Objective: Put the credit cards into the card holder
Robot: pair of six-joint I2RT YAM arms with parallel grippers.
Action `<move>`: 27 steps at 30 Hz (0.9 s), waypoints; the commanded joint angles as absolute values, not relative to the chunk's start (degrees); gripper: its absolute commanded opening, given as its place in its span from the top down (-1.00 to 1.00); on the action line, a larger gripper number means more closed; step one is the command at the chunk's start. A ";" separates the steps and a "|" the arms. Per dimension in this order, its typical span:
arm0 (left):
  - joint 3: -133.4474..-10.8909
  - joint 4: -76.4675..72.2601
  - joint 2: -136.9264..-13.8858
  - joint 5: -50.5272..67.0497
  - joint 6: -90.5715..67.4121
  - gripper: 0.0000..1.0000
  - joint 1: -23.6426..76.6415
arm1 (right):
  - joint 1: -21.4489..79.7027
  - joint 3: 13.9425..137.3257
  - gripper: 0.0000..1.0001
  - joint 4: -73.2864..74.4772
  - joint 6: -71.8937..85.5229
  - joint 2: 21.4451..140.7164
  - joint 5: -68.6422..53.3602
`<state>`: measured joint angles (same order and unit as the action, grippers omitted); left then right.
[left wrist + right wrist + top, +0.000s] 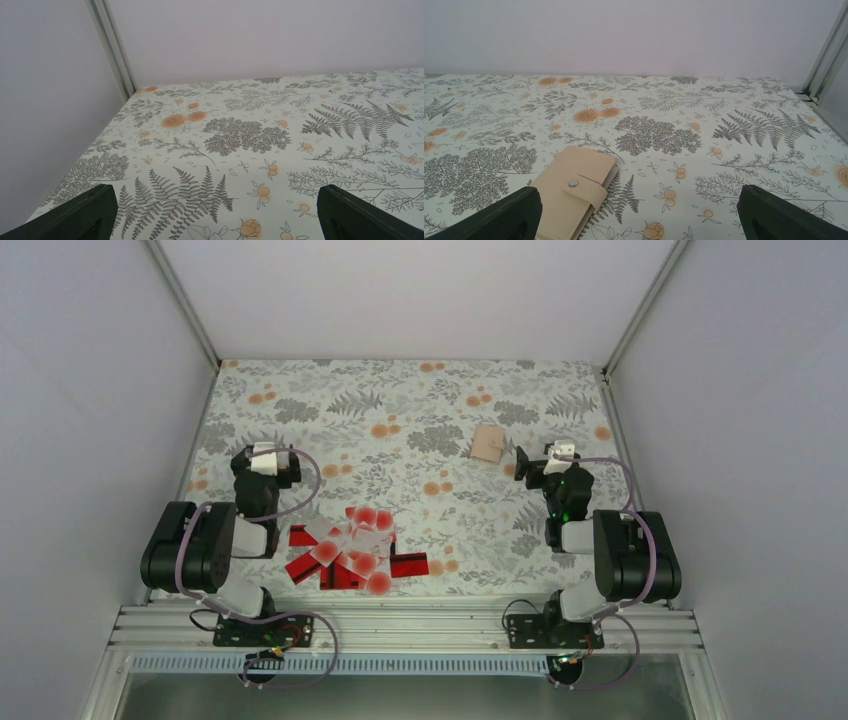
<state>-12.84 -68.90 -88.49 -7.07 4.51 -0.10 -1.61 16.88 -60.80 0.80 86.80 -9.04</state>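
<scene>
The credit cards (350,546), glossy red ones and white ones with red dots, lie in a loose overlapping pile on the floral table near the front, just right of the left arm. The card holder (489,443) is a tan wallet lying flat at the right rear, folded closed with its snap strap fastened (574,192). My right gripper (639,212) hovers open just right of it, its left finger beside the wallet's near corner. My left gripper (217,212) is open over bare cloth, behind and left of the cards (268,458). Neither gripper holds anything.
White enclosure walls close in the table (420,400) on the left, back and right, with metal corner posts (112,47). An aluminium rail (400,625) carrying both arm bases runs along the near edge.
</scene>
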 commanded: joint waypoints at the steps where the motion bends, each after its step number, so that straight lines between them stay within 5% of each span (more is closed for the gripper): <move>1: -13.46 -72.16 -88.81 -6.90 4.82 -1.00 0.00 | -2.09 17.76 -0.99 -63.88 -0.13 87.10 -8.95; 18: -16.62 -64.10 -85.73 -4.81 5.79 -1.00 0.09 | -2.27 18.34 -0.99 -62.74 -0.40 86.79 -9.92; 27: -32.23 -30.51 -75.44 -6.21 3.57 -1.00 0.36 | -2.14 47.28 -0.99 -14.99 6.99 85.80 -10.05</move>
<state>-25.43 -47.13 -78.94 -6.66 4.86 0.14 -1.87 34.04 -38.57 2.81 86.39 -8.93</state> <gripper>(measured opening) 0.998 0.992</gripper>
